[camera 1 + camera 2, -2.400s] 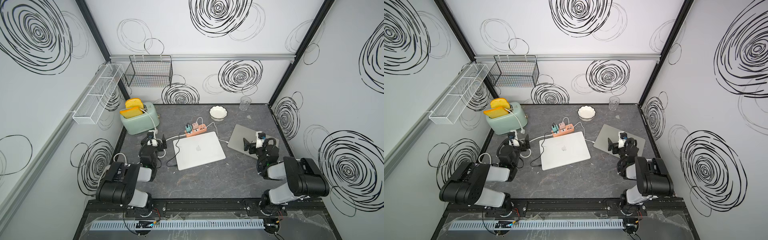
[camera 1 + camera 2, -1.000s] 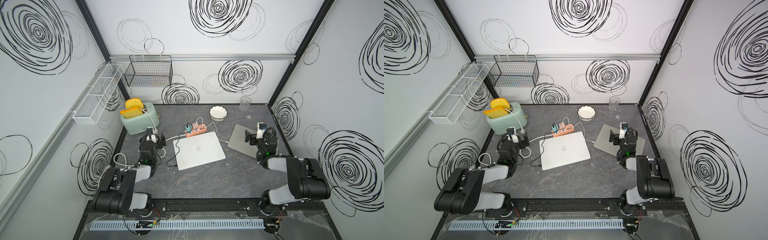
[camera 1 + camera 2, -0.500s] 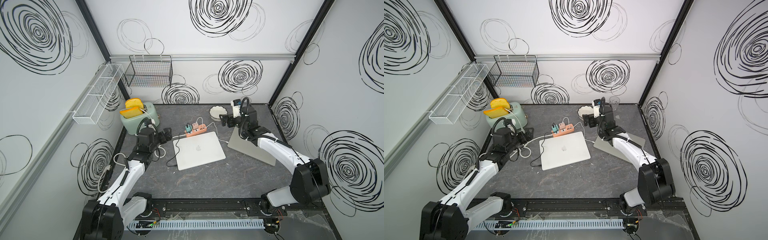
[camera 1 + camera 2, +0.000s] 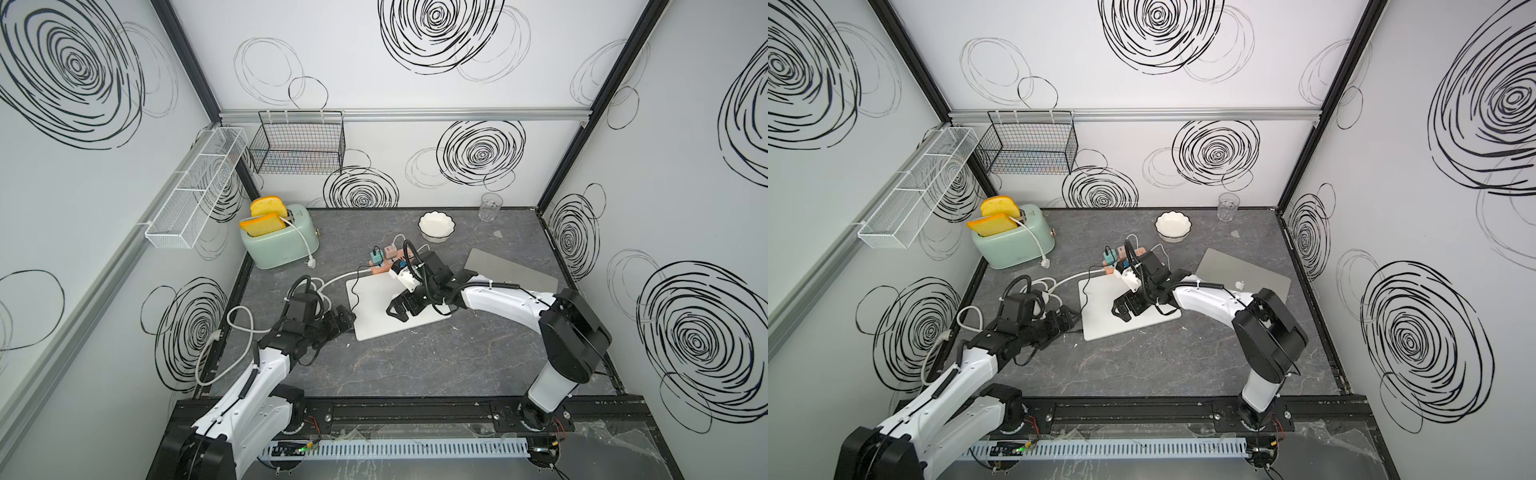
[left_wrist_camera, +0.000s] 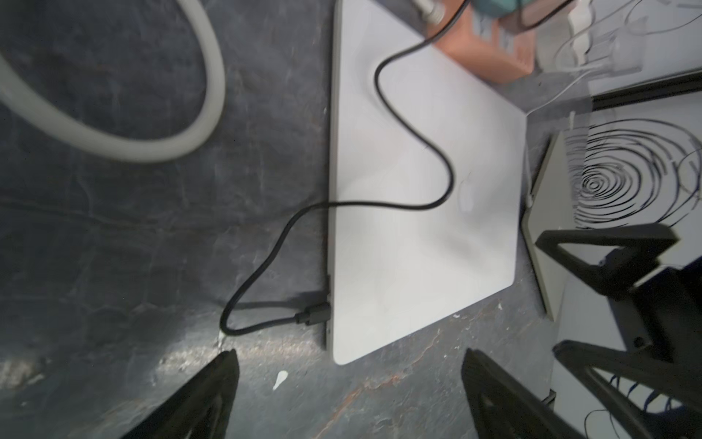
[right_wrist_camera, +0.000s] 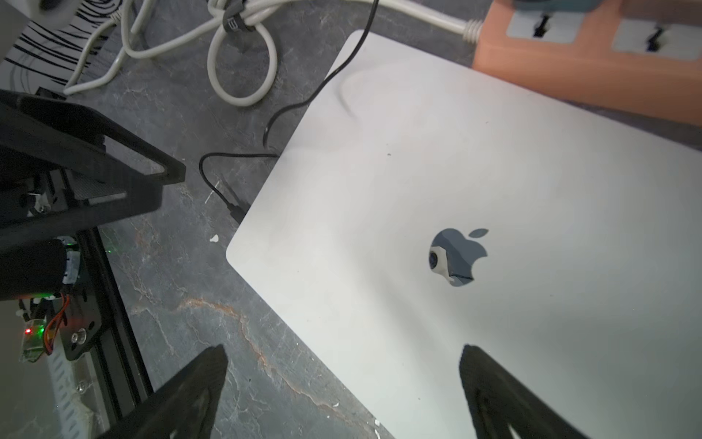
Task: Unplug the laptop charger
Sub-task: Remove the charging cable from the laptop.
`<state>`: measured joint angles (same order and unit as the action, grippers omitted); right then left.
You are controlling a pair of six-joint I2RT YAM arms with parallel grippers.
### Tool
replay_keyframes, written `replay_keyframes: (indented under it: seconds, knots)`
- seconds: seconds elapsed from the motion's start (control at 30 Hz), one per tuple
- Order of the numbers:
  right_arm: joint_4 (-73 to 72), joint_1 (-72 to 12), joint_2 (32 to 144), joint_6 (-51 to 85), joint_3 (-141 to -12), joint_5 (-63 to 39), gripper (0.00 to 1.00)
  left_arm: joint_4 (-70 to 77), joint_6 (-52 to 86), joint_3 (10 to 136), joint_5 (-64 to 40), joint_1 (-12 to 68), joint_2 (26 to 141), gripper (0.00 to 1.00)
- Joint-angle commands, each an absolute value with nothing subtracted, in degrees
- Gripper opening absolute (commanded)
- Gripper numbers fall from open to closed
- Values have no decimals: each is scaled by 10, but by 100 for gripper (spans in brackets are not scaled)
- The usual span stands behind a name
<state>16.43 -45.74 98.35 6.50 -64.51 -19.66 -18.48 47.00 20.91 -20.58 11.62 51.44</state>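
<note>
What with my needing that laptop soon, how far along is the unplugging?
Done: nothing; the black charger plug sits in the side of the white laptop. In hand: open left gripper faces the plug, open right gripper hangs over the laptop. Left: grip plug, pull it free.

We read no words or numbers anywhere; the only sign we can make out is the apple logo [image 6: 459, 254] on the lid of the white laptop [image 6: 418, 152].

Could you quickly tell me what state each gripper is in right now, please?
Left gripper: open, holding nothing.
Right gripper: open, holding nothing, over the white laptop.
</note>
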Motion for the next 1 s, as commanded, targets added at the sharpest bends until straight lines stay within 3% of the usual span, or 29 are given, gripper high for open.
replay_keyframes:
  seconds: [0.0, 0.2, 0.33, 0.7, 0.97]
  knots:
    - [201, -472, 1005, 37, -667, -198, 99, -204, 520, 204, -177, 123, 512, 95]
    - [199, -488, 1040, 37, -672, -174, 99, -180, 542, 182, -150, 124, 523, 87]
    - [192, -493, 1047, 37, -672, -170, 99, -138, 564, 155, -132, 122, 531, 72]
    - [183, -491, 1065, 48, -661, -183, 99, -58, 560, 158, -119, 118, 589, 61]
    - [181, -483, 1074, 58, -653, -194, 99, -70, 537, 179, -115, 120, 624, 29]
